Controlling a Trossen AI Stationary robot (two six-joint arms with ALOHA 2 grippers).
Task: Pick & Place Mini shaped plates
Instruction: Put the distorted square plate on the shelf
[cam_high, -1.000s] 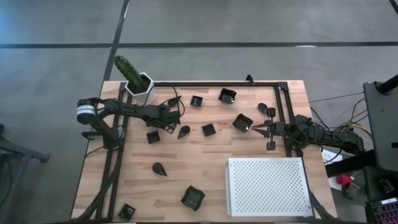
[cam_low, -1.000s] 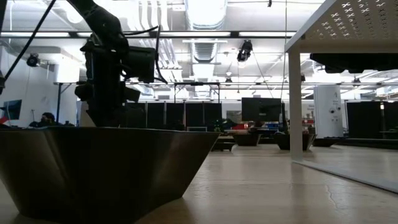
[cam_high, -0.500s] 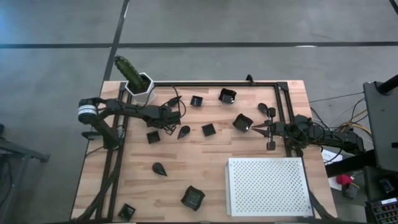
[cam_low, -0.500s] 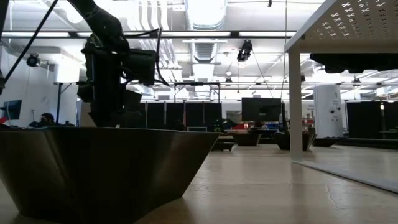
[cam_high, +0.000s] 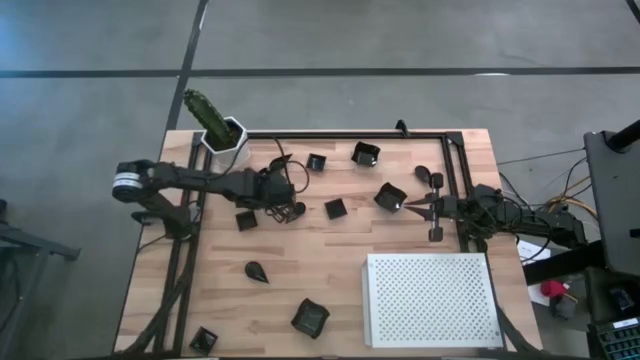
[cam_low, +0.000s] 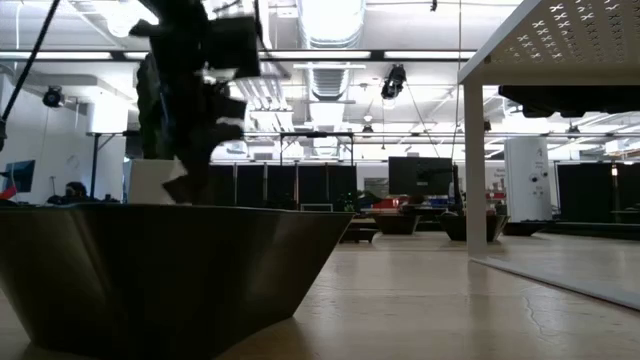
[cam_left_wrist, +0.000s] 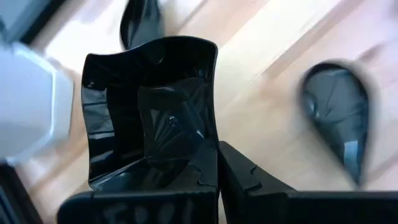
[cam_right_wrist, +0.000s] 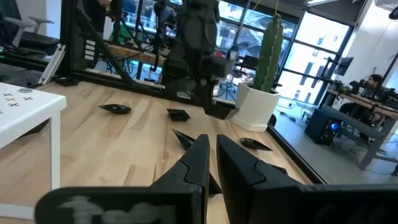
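The left gripper (cam_left_wrist: 217, 180) has its fingers (cam_left_wrist: 249, 180) clamped on the rim of a glossy black square mini plate (cam_left_wrist: 155, 112), held above the wooden desk (cam_high: 300, 280) near the white cactus pot (cam_high: 226, 140). A teardrop plate (cam_left_wrist: 339, 124) lies just beside. Other dark plates (cam_high: 336, 208) lie scattered. The right gripper (cam_high: 406, 205) rests with fingers (cam_right_wrist: 193, 162) nearly together, empty, beyond the white perforated tray (cam_high: 432, 298).

White tray (cam_high: 432, 299), potted cactus (cam_high: 218, 128)
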